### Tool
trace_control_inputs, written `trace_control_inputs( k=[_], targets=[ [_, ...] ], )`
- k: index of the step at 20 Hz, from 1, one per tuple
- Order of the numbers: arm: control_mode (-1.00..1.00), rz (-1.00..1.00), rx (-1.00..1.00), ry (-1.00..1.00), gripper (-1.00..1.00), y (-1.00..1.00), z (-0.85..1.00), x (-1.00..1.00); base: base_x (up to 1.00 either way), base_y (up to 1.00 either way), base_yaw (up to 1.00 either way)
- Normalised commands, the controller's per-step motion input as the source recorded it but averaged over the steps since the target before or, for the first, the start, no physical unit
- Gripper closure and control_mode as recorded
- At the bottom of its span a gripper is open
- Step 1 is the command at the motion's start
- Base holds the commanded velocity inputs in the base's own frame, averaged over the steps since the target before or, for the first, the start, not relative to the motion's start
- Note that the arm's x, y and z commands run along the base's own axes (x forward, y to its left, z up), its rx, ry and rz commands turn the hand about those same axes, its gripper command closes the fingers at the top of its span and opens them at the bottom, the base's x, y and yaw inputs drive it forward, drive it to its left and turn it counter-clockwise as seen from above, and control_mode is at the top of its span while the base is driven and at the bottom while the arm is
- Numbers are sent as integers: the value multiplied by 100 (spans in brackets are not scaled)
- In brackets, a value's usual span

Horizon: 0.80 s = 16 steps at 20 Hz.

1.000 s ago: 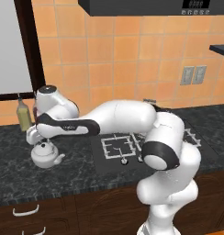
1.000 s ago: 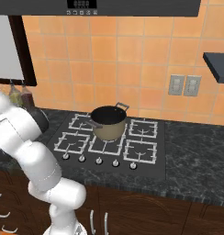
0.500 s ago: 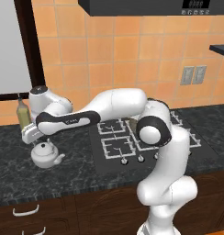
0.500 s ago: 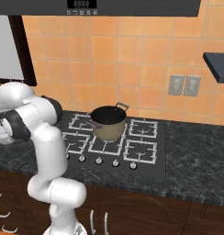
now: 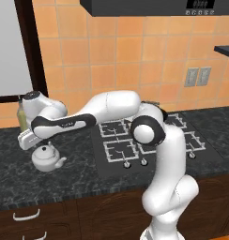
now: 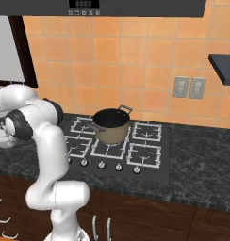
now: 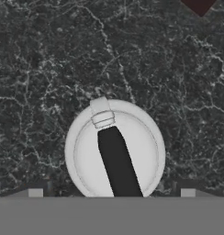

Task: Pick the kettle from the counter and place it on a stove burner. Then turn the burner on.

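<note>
Kettle: the kettle (image 5: 47, 157) sits upright on the black stone bench (image 5: 13, 180), left of the cooktop and well apart from it; seen from straight above in the hand view, its dark handle (image 7: 116, 161) runs across the lid.

Pincer: my pincer (image 5: 28, 138) hangs just above the kettle. I cannot tell how wide it stands; its fingertips barely show, and it holds nothing.

Change: over the last second my arm has swung further left and stretched out, so the hand is now centred over the kettle.

Meaning: I judge the reach is nearly done and the descent onto the handle comes next.

Stove burner: the front-left stove burner (image 5: 119, 149) is free; a steel pot (image 6: 110, 126) occupies another grate.
</note>
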Motion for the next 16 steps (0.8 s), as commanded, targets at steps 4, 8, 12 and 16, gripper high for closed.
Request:
trace_control_inputs(
  k=[4,8,12,16],
  targets=[
    [-100,0,0,1,-100,-3,-14,9,0,0,0],
    [-100,0,0,8,-100,-20,-9,10,0,0,0],
    [-100,0,0,11,-100,-13,-2,1,0,0,0],
    [-100,0,0,4,-100,-4,-22,0,0,0,0]
  ],
)
